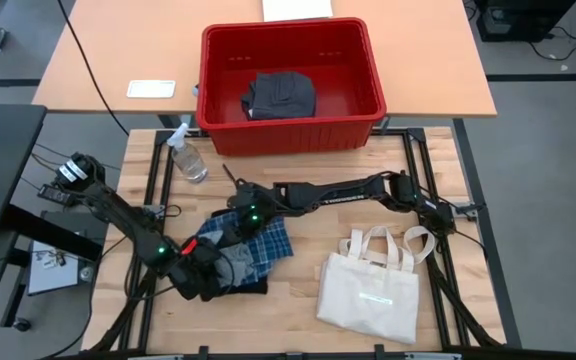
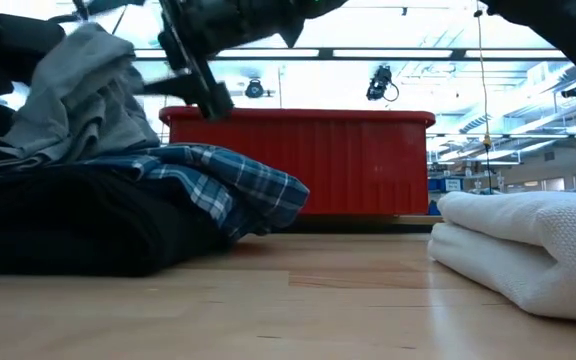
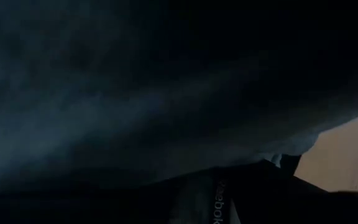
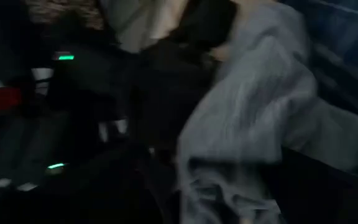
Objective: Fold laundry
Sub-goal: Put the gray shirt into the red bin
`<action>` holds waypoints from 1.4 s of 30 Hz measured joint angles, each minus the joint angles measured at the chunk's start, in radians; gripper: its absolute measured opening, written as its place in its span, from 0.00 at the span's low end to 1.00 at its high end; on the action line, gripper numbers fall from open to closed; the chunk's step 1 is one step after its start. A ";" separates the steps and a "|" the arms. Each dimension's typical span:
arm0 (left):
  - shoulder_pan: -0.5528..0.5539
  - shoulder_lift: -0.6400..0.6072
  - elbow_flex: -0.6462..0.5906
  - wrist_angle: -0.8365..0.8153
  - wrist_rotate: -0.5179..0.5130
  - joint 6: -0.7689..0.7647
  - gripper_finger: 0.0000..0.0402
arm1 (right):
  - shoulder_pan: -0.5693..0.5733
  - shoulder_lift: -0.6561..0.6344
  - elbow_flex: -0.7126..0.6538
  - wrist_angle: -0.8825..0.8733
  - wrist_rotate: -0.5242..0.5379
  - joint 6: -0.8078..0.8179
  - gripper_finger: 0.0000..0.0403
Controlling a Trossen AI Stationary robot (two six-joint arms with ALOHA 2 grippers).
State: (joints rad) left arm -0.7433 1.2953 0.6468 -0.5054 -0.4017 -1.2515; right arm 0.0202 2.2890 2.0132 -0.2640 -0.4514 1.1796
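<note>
A pile of laundry lies on the table's left half. It holds a blue-and-white plaid garment (image 1: pixel 268 243) (image 2: pixel 213 185), a black garment (image 1: pixel 240 285) (image 2: pixel 68 225) and a light grey garment (image 1: pixel 234 263) (image 4: pixel 241 118). In the low view the light grey garment (image 2: pixel 78 85) is bunched up high above the black one. A dark grey garment (image 1: pixel 280 97) rests in the red bin (image 1: pixel 218 125). My left gripper (image 1: pixel 200 277) is down in the pile's near left side, its wrist view filled by dark cloth (image 3: pixel 166 93). My right gripper (image 1: pixel 238 215) is over the pile's far side.
A cream tote bag (image 1: pixel 371 290) (image 2: pixel 528 250) lies flat on the table's near right part. A clear spray bottle (image 1: pixel 188 156) stands near the far left corner. The red bin sits beyond the table's far edge. Bare wood shows between the pile and the tote.
</note>
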 joint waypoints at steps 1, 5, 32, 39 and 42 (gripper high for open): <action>0.004 0.000 0.000 0.000 0.000 0.006 0.36 | -0.005 0.000 0.000 -0.023 0.006 -0.003 0.86; 0.006 0.000 0.000 0.002 0.002 0.009 0.36 | -0.025 -0.002 -0.002 -0.022 0.001 -0.001 0.86; 0.005 0.000 0.000 -0.028 -0.118 0.060 0.36 | -0.019 0.023 -0.002 -0.052 0.273 -0.027 0.86; 0.015 0.001 0.000 -0.128 -0.256 0.069 0.36 | 0.009 0.019 -0.002 -0.178 0.328 -0.098 0.86; 0.030 0.002 0.000 -0.141 -0.268 0.070 0.36 | 0.008 0.019 -0.002 -0.164 0.261 -0.051 0.86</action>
State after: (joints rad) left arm -0.7131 1.2968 0.6468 -0.6460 -0.6693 -1.1820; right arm 0.0285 2.3085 2.0117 -0.4277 -0.1908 1.1286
